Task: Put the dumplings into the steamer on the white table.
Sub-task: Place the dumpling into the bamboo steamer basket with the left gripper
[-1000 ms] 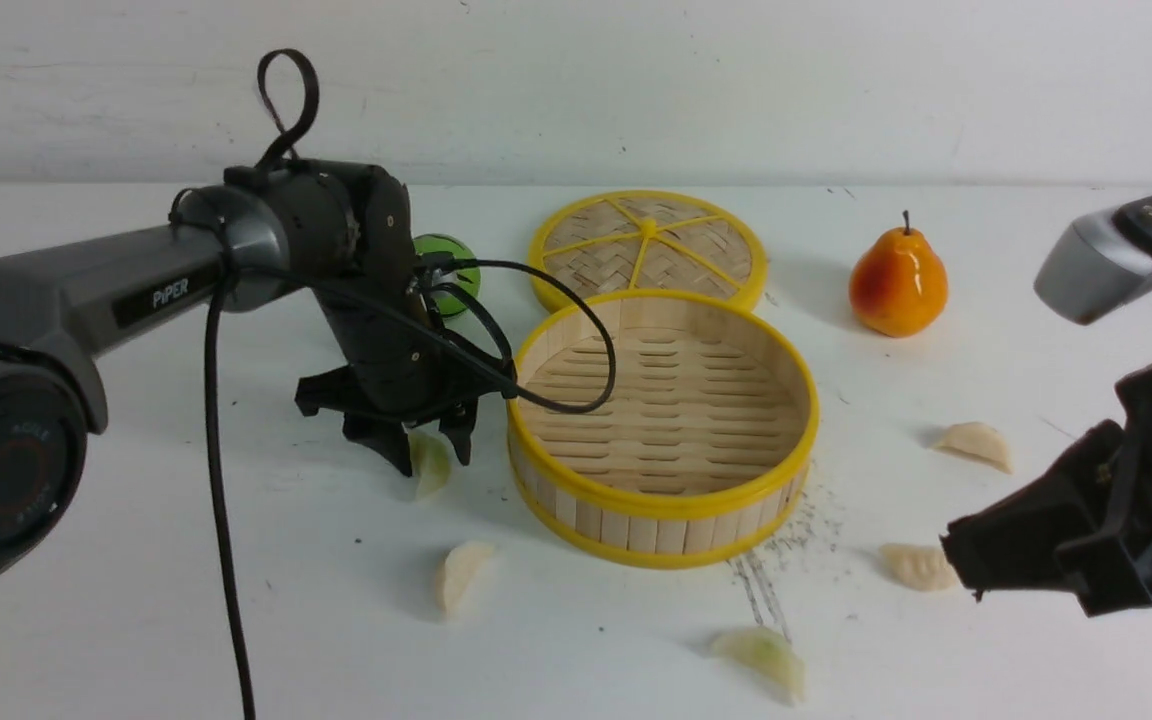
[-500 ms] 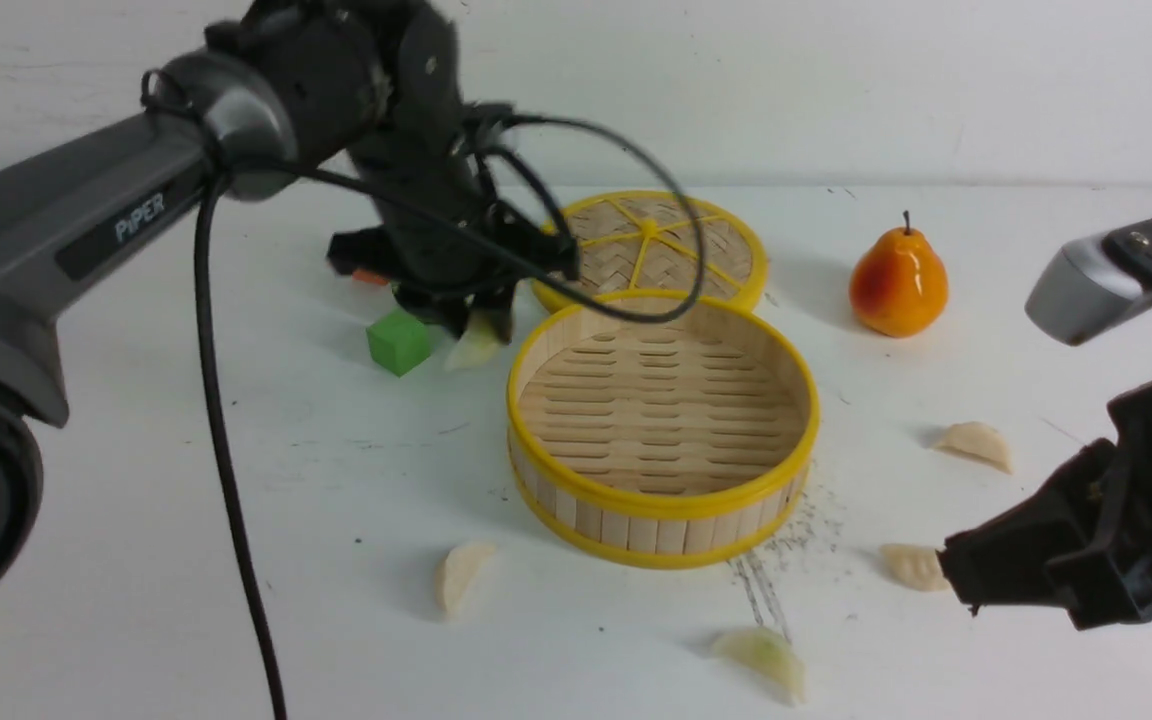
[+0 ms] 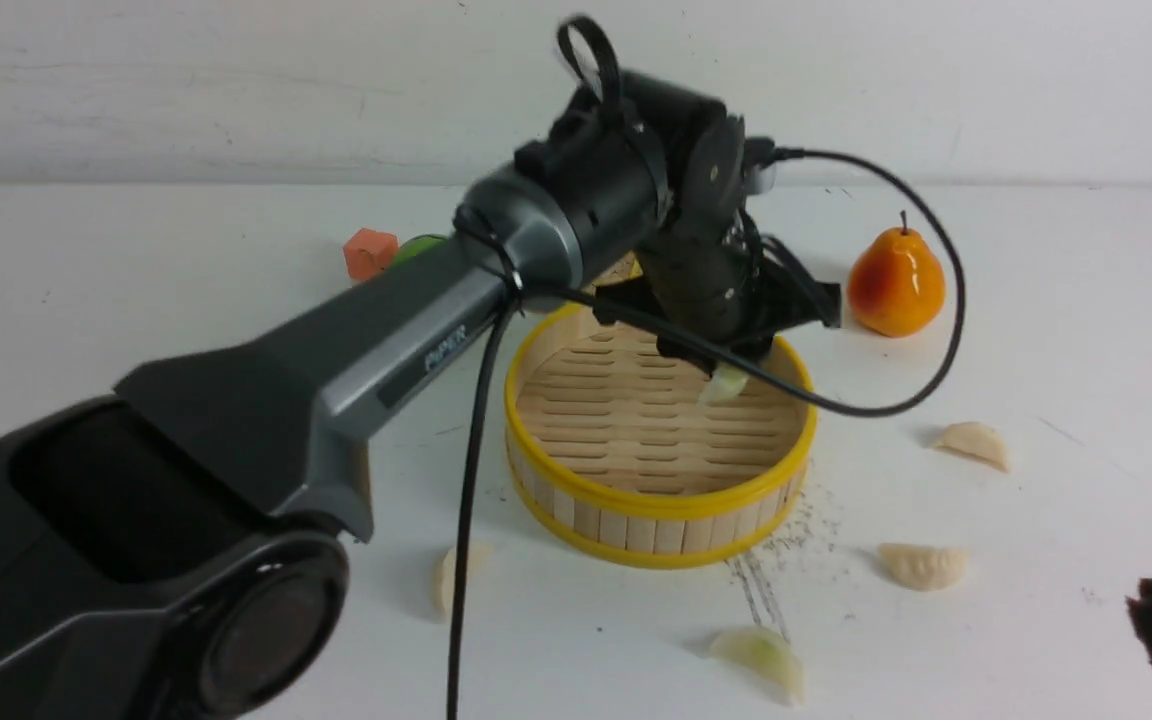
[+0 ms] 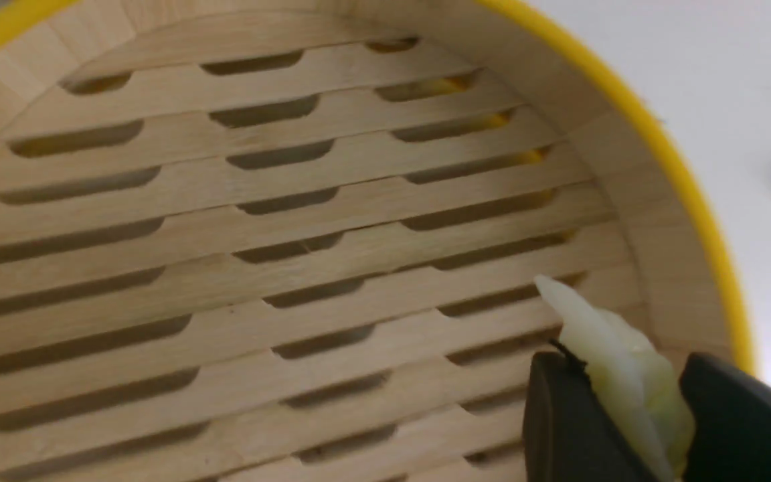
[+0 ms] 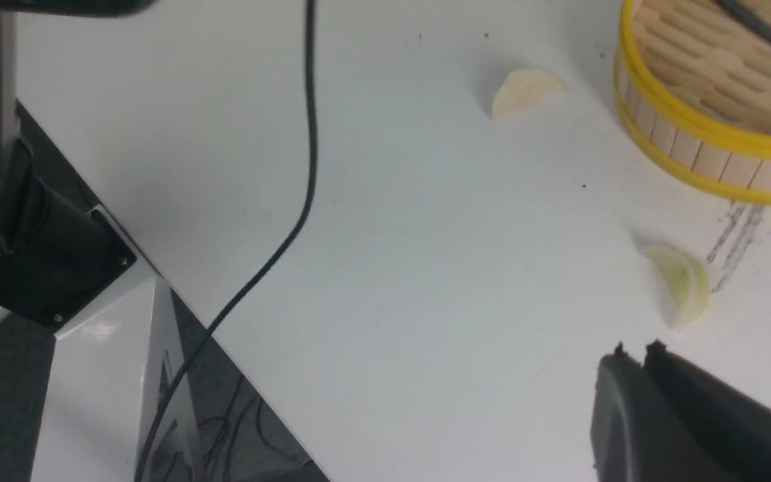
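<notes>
Above the far right part of the steamer [image 3: 656, 505], the left tool [image 3: 726, 365] pointed down and was clenched on one pale greenish dumpling [image 3: 724, 383]. In the left wrist view the two dark fingers [image 4: 559, 422] pressed this dumpling [image 4: 616, 348] from both sides, and its pointed end stuck out over the slatted floor, near the inner wall below the yellow rim [image 4: 693, 194]. It hung above the slats without touching them, and no dumpling lay inside the steamer.

The other four dumplings lay on the white table [image 3: 136, 300]. One cream dumpling [image 3: 451, 580] was in front of the steamer on the left, partly behind the black cable. A second greenish one [image 3: 764, 660] was in front on the right, with a cream one [image 3: 924, 565] beside it and another cream one [image 3: 976, 442] farther back. A pear [image 3: 898, 285] stood behind on the right, and an orange cube [image 3: 369, 252] behind on the left.

The right tool [image 5: 636, 351] was low at the right edge, empty, with its fingers lying together.
</notes>
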Robot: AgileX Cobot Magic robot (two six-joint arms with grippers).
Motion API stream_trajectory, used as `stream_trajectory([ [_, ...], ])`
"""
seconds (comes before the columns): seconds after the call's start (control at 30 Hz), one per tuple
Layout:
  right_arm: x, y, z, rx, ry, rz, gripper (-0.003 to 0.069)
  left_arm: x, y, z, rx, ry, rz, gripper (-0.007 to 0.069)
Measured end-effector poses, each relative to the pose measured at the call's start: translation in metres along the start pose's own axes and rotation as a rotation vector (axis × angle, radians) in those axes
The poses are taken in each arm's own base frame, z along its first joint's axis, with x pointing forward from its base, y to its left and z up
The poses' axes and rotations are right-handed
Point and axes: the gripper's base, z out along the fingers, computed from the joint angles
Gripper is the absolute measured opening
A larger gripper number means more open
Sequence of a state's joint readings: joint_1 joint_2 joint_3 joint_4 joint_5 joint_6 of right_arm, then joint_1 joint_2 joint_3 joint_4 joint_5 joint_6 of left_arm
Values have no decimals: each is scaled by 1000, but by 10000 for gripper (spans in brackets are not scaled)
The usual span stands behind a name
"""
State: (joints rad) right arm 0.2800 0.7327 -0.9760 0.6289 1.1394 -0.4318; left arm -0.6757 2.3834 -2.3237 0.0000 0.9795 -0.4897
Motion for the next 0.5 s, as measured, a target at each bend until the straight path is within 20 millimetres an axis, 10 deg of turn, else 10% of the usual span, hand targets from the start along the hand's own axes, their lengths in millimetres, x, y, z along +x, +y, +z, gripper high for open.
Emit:
stream_trajectory([
  [0.2, 7, 0, -7, 54, 23, -21, 33, 7, 11, 42, -53, -34, -82, 204],
  [0.5, 9, -3, -8, 89, 38, -21, 33, 2, 13, 44, -63, -102, -97, 316],
])
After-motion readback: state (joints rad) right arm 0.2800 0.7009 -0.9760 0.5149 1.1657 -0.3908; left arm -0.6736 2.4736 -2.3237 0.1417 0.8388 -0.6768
